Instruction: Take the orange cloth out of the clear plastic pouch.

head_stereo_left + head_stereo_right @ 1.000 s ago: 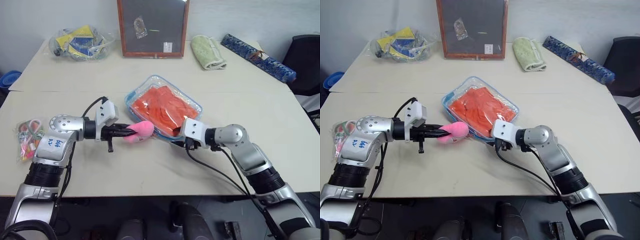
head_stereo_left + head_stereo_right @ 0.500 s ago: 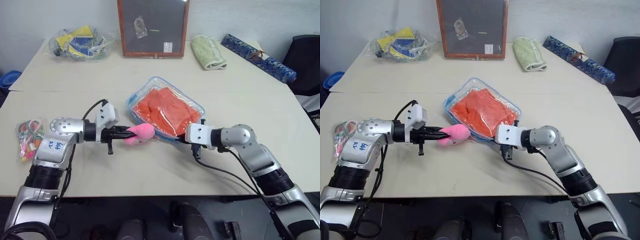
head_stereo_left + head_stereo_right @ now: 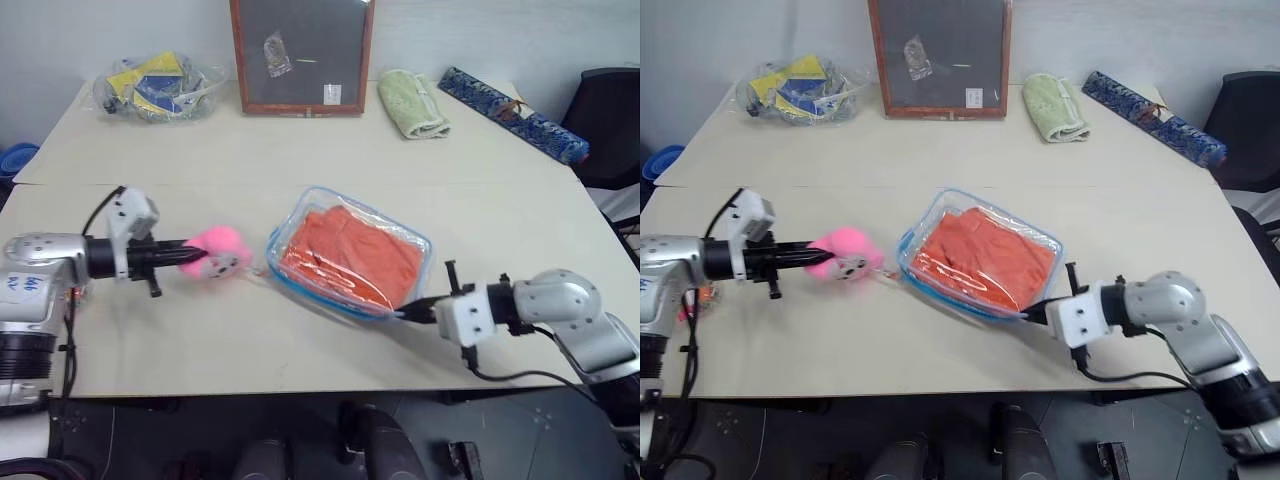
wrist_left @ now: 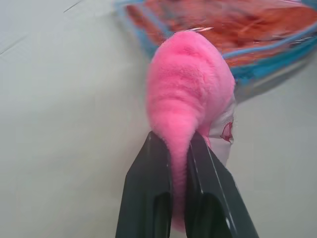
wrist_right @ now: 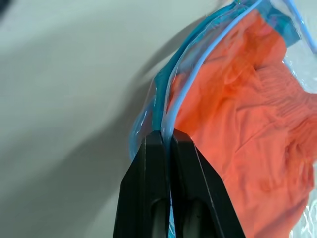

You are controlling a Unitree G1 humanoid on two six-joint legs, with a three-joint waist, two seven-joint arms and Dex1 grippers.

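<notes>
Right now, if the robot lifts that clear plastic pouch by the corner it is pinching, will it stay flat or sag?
The clear plastic pouch with light blue edging would probably sag: its film wrinkles where the right gripper pinches its edge. The orange cloth inside looks soft and folded, so it may slump toward the low end. It likely weighs little.

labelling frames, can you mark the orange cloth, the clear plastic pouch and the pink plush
orange cloth [image 3: 350,255], left eye view, middle of the fabric
clear plastic pouch [image 3: 300,199], left eye view, far blue rim
pink plush [image 3: 215,250], left eye view, fluffy body

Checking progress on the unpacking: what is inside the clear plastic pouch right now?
The orange cloth still lies folded inside the clear plastic pouch. Whether anything lies beneath the cloth cannot be seen.
</notes>
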